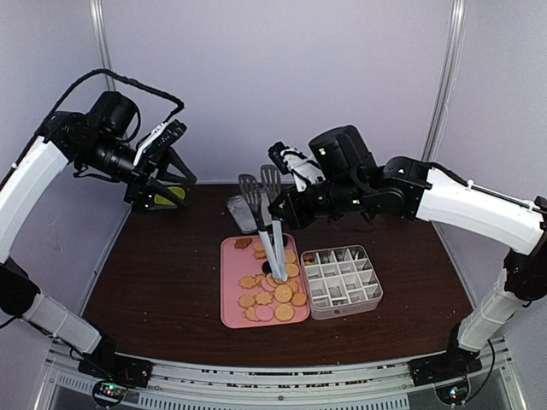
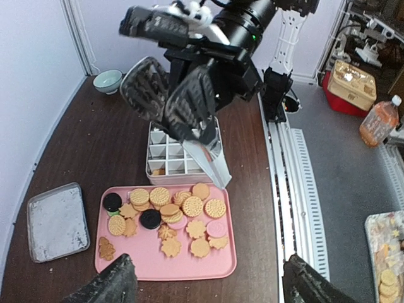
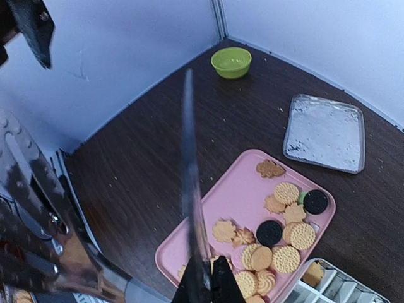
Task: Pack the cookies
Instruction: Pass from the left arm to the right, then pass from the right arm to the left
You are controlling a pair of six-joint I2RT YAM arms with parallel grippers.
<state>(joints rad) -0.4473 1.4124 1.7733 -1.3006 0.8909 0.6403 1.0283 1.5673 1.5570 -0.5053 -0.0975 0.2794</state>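
Right gripper (image 1: 286, 209): you have it clenched on the metal tongs (image 1: 273, 248), mid-frame in the top view. The perforated paddles point up and the narrow end points down over the cookies.
Left gripper (image 2: 211, 287): released, jaws spread wide with nothing between them. It is raised at the upper left of the top view, well apart from the work.
Cookies (image 1: 273, 295): nearly all lie loose in the lower centre of the top view. They are mostly round golden ones, with some brown flower shapes, two black rounds and a few pink.
Pink tray (image 1: 229, 290): it carries that whole heap. Its upper left part is nearly bare apart from one brown cookie.
Tongs against cookies: you cannot tell from these views whether the lower end touches them.
Divided box (image 1: 342, 282): it sits just beside the tray, on its right in the top view. One corner compartment near the tray holds a single orange-brown piece, and the other compartments that show look empty.
Done: by your pictures, hardly anything. At most one piece is packed and the tool is in hand.
Left: almost the whole tray has to go into the compartments.
Further out: a silver flat tray (image 3: 325, 132) lies beyond the pink one, and a green bowl (image 3: 231, 62) sits at the far edge.
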